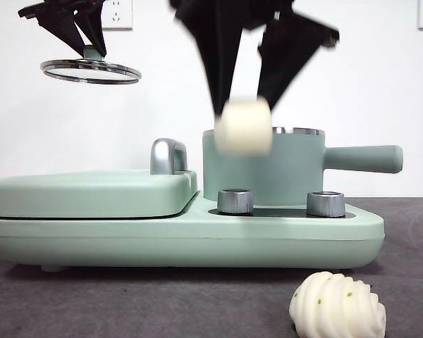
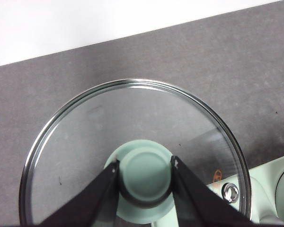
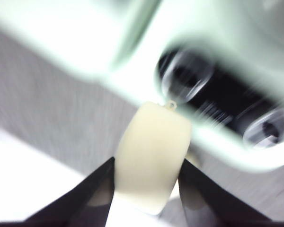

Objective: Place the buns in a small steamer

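1. A grey desk (image 1: 162,303) is seen carrying a wide mint-green cooking base (image 1: 183,236) with two steel dials; a flat mint-green lidded griddle with a chrome handle (image 1: 92,191) sits on one side of it.
2. The mint-green cylindrical small steamer with a straight side handle (image 1: 296,169) stands on the base behind the dials, and its top is left uncovered.
3. The steel-rimmed glass lid with a green knob (image 1: 90,70) is held in the air, off to the side above the griddle, by the left claw (image 2: 145,177), which is closed on the knob.
4. The smooth cream-white block bun (image 1: 244,127) is pinched between the jaws of the right claw (image 3: 149,175) and hangs in front of the steamer's rim, not yet inside.
5. The ridged, swirled cream-white bun with green specks (image 1: 338,306) lies on the desk in front of the base, untouched.
6. By judgement, the task is about a third done: the lid is off, one bun is carried, and neither bun is in.
7. Only the front view shows the swirled bun and the steamer's height; the grip on the knob is shown clearly by the left wrist view and the front view, while the right wrist view is blurred.
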Robot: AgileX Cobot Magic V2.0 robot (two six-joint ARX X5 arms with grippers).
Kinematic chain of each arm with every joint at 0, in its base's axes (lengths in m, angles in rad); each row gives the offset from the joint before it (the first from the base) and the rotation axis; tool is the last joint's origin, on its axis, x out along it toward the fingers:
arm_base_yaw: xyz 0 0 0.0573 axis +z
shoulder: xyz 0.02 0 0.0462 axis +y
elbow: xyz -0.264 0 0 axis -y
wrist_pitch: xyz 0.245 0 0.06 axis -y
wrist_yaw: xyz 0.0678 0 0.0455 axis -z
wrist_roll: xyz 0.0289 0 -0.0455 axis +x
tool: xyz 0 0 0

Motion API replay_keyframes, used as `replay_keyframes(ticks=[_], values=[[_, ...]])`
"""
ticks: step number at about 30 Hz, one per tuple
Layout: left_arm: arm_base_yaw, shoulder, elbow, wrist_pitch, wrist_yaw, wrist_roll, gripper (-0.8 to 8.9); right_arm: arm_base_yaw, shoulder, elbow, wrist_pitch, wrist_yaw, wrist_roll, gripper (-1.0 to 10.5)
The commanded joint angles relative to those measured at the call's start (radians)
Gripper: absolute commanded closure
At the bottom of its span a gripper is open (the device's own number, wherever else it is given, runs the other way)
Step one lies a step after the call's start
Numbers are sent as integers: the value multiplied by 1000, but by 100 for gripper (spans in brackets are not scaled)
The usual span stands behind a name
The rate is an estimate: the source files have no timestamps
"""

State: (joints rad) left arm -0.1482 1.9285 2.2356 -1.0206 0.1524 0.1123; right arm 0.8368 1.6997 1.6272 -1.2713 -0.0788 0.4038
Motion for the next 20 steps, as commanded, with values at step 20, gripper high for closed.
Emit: replay_keyframes(ticks=[20], values=[[-3,10,35,26,4,-12,759,-299,368,483,30,-71,-235,740]])
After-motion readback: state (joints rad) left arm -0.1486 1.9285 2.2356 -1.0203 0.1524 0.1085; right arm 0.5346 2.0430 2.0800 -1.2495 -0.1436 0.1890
